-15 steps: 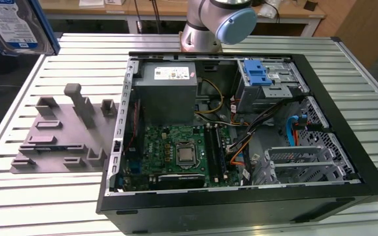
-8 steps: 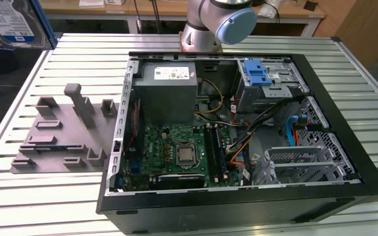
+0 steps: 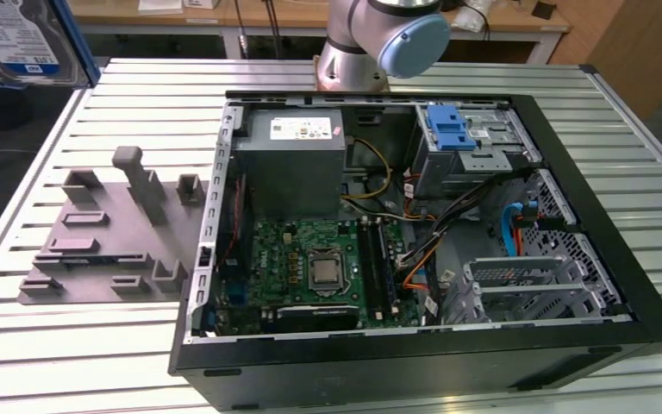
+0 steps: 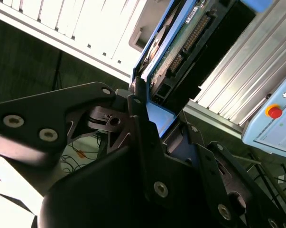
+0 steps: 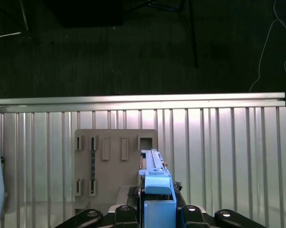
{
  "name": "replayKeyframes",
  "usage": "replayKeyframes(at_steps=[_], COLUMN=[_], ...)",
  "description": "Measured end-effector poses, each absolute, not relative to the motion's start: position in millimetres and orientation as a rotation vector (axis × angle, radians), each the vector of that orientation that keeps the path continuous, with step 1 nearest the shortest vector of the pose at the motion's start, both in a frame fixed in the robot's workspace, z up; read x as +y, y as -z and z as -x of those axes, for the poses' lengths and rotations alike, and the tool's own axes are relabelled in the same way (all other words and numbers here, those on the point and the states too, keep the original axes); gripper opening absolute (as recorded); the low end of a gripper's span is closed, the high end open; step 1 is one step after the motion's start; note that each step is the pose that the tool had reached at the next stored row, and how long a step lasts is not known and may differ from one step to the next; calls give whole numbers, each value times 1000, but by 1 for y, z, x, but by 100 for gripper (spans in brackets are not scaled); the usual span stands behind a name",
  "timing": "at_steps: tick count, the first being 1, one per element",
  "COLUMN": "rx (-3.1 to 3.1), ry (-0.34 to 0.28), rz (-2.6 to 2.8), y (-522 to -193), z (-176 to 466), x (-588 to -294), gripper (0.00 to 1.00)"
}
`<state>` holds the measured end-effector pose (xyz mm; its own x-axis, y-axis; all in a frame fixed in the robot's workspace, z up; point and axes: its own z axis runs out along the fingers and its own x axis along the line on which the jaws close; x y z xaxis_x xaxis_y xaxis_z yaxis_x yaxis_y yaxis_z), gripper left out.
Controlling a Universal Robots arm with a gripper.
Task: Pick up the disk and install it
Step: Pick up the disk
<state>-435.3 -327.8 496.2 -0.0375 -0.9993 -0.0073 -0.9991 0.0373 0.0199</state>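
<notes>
The hand (image 5: 158, 213) pinches the disk (image 5: 154, 183). The disk hangs over the grey tray (image 5: 115, 164) on the tabletop (image 5: 228, 156).

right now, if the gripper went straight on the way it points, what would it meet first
Likely the grey slotted plate on the table; the disk in the gripper points at it in the first wrist view. Depth is unclear.

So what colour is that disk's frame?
Blue, the frame on the disk; clearest in the first wrist view.
</notes>
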Motion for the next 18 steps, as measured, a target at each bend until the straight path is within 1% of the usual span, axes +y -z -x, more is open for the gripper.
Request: replayKeyframes(at_steps=[18], rx=[-2256], ry=[30], rz=[-2174], y=[-496], z=[414], x=[-331], gripper=[36])
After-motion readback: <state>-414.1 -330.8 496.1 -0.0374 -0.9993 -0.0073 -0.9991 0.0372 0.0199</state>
